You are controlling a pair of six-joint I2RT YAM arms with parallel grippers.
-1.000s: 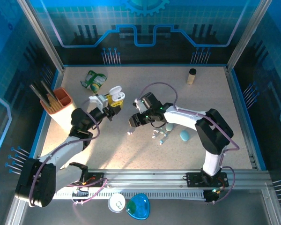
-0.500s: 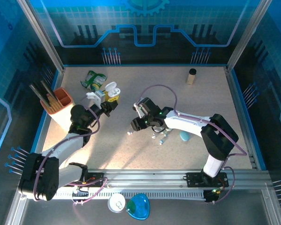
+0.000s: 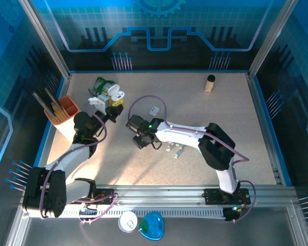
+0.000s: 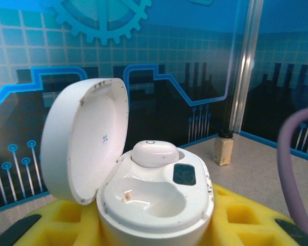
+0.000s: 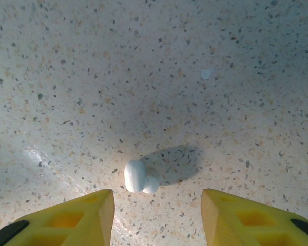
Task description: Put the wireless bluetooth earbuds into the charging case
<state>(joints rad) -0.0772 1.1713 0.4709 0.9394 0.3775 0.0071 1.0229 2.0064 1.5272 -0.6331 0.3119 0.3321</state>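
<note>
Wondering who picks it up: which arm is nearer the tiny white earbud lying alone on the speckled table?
Right. The right gripper hovers directly above the tiny white plastic earbud, jaws open. The left gripper is off toward the back left, holding an open white charging case.

The counter is being overlooked from above and behind, and imaged close-up, downward, from the right wrist; the back wall is being faced from the left wrist.
</note>
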